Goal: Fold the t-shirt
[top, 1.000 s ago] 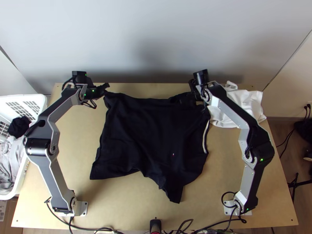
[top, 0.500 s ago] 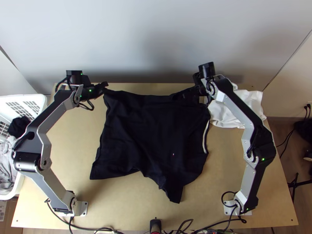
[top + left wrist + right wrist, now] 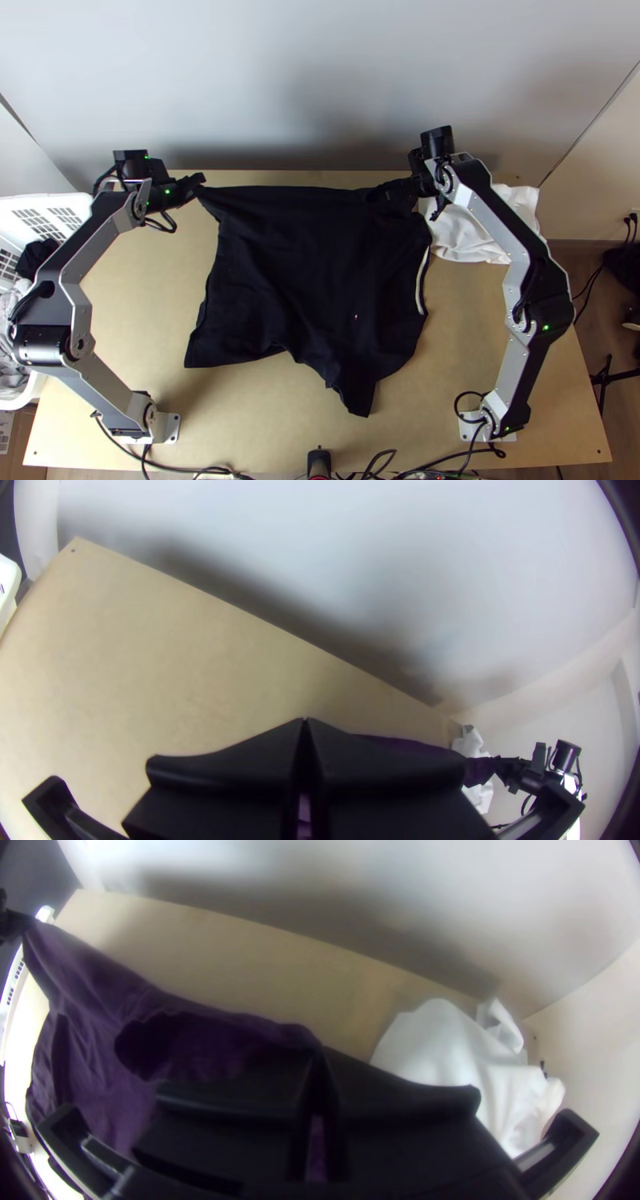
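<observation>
The black t-shirt [image 3: 312, 264] lies spread on the table, its far edge drawn straight between the two grippers and its near edge uneven. In the top view my left gripper [image 3: 198, 182] holds the shirt's far left corner; in the left wrist view this gripper [image 3: 305, 723] has its fingers together. At the far right corner my right gripper [image 3: 392, 192] is shut on the cloth. The right wrist view has that gripper [image 3: 319, 1057] closed over the edge of the shirt [image 3: 100, 993], beside a dark opening in the fabric.
A crumpled white cloth [image 3: 480, 232] lies at the table's far right, under the right arm. A white basket [image 3: 68, 210] with clothes stands off the left edge. Bare table [image 3: 144, 296] shows left of the shirt, and a wall rises behind the far edge.
Both grippers have moved apart, the left one leftward and the right one slightly rightward. The shirt's far edge went from sagging to taut, and its far left corner was drawn left.
</observation>
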